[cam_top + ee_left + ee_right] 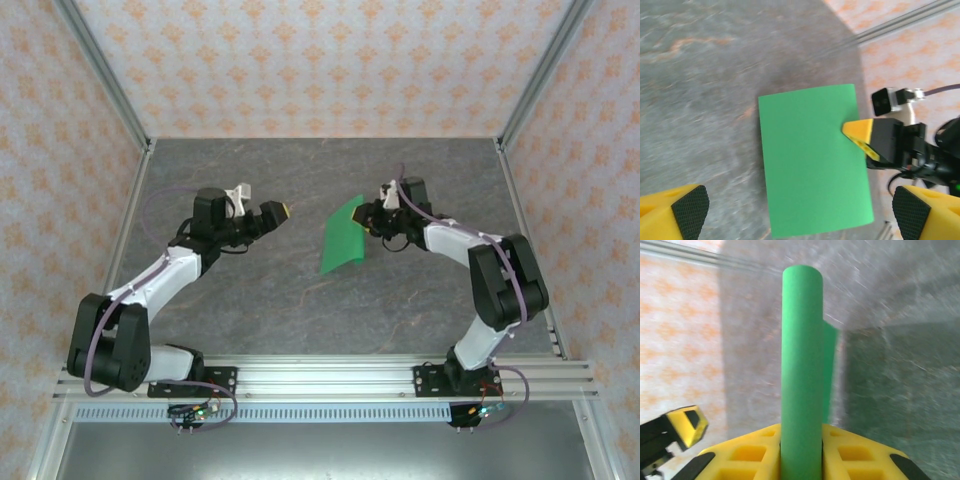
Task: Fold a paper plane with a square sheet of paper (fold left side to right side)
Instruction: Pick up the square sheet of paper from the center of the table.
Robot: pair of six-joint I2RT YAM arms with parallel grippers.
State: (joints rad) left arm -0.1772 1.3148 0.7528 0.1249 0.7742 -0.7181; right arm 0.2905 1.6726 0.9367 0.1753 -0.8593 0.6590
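right gripper (371, 218) clamped on right edge of green paper sheet (342, 238); left gripper (283, 212) wide open, apart from sheet.

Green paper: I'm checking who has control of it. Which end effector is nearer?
Right. The right end effector is clamped on the green paper at its right edge; the left end effector hangs open, off its left side, not touching.

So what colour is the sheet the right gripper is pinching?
Plain bright green, no markings; the sheet shows best in the left wrist view.
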